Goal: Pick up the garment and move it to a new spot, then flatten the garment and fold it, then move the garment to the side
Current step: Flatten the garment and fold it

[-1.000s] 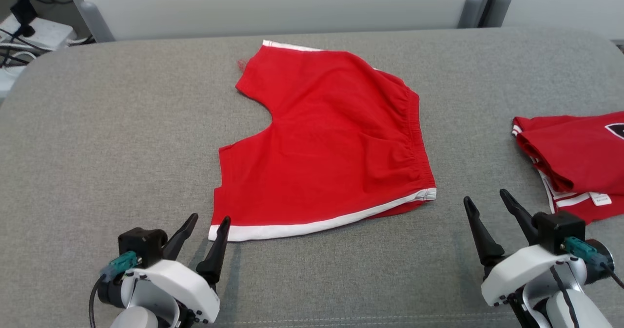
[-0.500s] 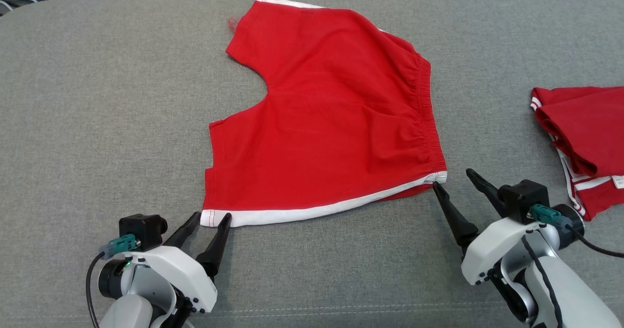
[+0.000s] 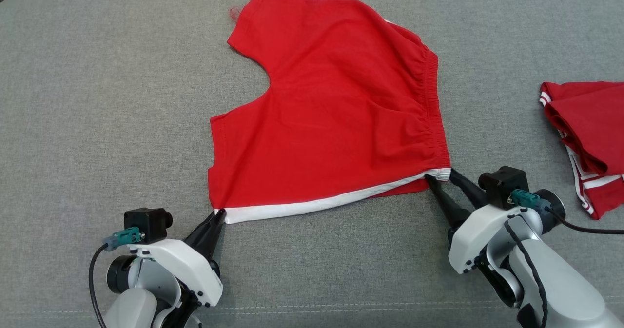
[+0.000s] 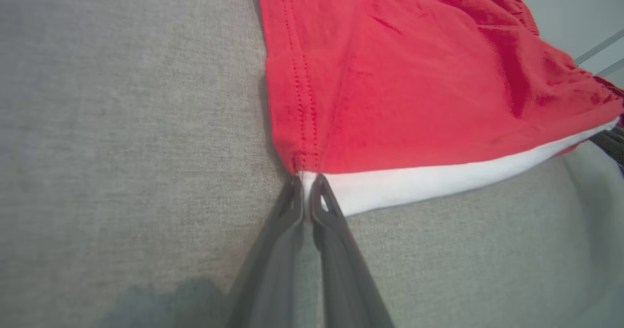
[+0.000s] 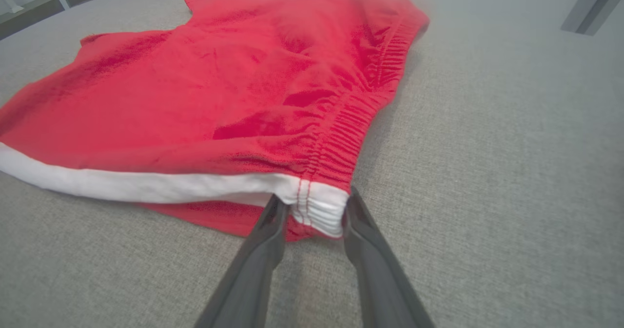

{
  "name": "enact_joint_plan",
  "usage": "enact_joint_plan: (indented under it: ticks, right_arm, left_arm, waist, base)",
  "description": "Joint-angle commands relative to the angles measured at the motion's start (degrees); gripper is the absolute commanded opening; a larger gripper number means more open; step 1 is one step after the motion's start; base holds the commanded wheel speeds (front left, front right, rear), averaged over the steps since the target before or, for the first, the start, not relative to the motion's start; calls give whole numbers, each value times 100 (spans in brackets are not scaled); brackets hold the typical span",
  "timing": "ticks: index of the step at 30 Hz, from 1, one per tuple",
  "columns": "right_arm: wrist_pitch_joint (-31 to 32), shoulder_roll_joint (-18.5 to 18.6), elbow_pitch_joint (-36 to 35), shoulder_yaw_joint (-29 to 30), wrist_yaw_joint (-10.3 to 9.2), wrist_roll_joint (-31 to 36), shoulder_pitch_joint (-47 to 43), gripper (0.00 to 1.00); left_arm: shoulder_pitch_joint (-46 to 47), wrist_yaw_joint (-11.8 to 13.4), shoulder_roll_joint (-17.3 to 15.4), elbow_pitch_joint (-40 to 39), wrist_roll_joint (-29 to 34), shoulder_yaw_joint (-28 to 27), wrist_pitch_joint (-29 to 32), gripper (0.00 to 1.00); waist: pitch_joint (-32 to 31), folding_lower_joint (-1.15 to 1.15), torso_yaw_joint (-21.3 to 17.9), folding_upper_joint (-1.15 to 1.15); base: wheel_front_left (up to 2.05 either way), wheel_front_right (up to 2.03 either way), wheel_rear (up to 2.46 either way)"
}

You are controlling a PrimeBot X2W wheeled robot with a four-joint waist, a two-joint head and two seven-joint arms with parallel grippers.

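The left gripper (image 3: 218,216) has its two dark fingers (image 4: 292,211) pressed together, with hardly any gap, and they pinch the very corner of the garment (image 3: 331,118), where the white side band (image 3: 317,203) meets the stitched red leg hem. The right gripper (image 3: 440,176) stands partly open. Its fingers (image 5: 358,221) sit either side of the white end of the elastic waistband (image 3: 431,108), and that corner fills the gap between them. Each finger lies close against the cloth, though a firm pinch cannot be made out. From the left fingertips the white band runs straight across to the right fingertips, so the near edge of the garment spans the space between the two grippers. Just beside the right fingers a strip of red under-layer peeks out below the band. Beyond both sets of fingertips the red shorts spread flat and away from the robot. The gathered waistband climbs from the right fingers, the leg hem climbs from the left fingers, and the curved crotch notch opens on the left gripper's side, further out. The far leg ends in another white edge at the garment's farthest point. All of it lies on a grey fabric-covered surface (image 3: 97,99). Well out past the right gripper, on its outer side, lies a second red garment (image 3: 590,128), folded and apart from the shorts.
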State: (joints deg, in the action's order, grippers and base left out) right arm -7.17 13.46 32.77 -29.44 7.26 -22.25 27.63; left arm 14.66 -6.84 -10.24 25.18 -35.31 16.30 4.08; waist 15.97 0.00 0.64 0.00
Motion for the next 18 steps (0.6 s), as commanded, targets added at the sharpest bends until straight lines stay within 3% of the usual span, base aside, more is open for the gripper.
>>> enact_joint_plan:
  ticks: [1, 10, 15, 18]
  right_arm:
    - [-102, 55, -40, -143, 23, -109, 70, 0]
    - [-353, 309, -207, -152, 23, -561, -541, 0]
    - [-283, 574, -852, -160, 23, -700, -1242, 0]
    - [-34, 736, -1415, -18, 23, -752, -1785, 0]
  left_arm:
    - [174, -33, -133, -65, -75, -129, 5, 0]
    - [-161, -55, -254, -195, -494, -134, -51, 0]
    - [-766, 11, -453, -658, -650, -212, 114, 0]
    - [-1303, 171, -606, -1345, -783, -263, 389, 0]
  waist:
    - [-5, 0, -7, 0]
    - [-186, 0, 74, 0]
    - [-296, 0, 49, 0]
    - [-299, 0, 56, 0]
  base:
    - [0, 0, 0]
    - [0, 0, 0]
    - [0, 0, 0]
    - [0, 0, 0]
